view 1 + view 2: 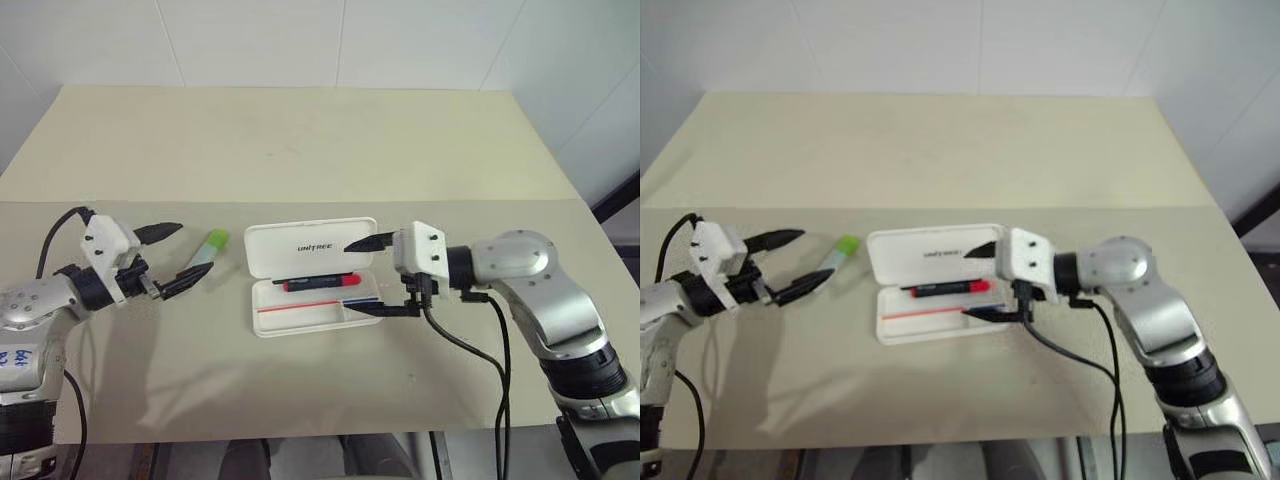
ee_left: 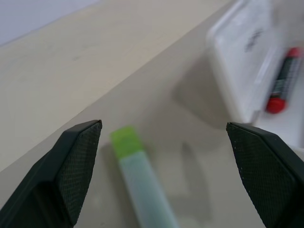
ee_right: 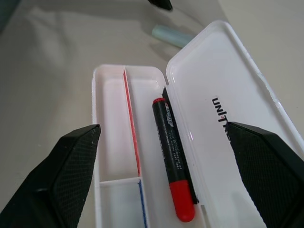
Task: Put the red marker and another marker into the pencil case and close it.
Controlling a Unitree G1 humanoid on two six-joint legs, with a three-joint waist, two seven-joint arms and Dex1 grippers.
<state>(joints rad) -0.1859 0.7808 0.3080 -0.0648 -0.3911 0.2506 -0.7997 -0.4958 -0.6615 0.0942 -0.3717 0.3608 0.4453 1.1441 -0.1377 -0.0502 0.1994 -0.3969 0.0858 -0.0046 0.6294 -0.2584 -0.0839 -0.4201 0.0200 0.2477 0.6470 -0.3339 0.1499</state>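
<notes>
Between the wide-open, empty left pincer (image 1: pixel 172 257) lies the stubby pale-green translucent marker (image 1: pixel 205 250); it could be nudged away by a finger. Right pincer (image 1: pixel 372 276), open, empty.

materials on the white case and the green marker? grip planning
Flat white hinged pencil case: looks like rigid moulded plastic, smooth and semi-glossy; thin raised rims, moulded dividers and soft highlights on the open lid.
Stubby pale green marker: likely plastic, barrel frosted and translucent-looking, brighter opaque green cap.
Slim red-and-black marker in the case: probably plastic with a printed black label sleeve; slight sheen.
</notes>
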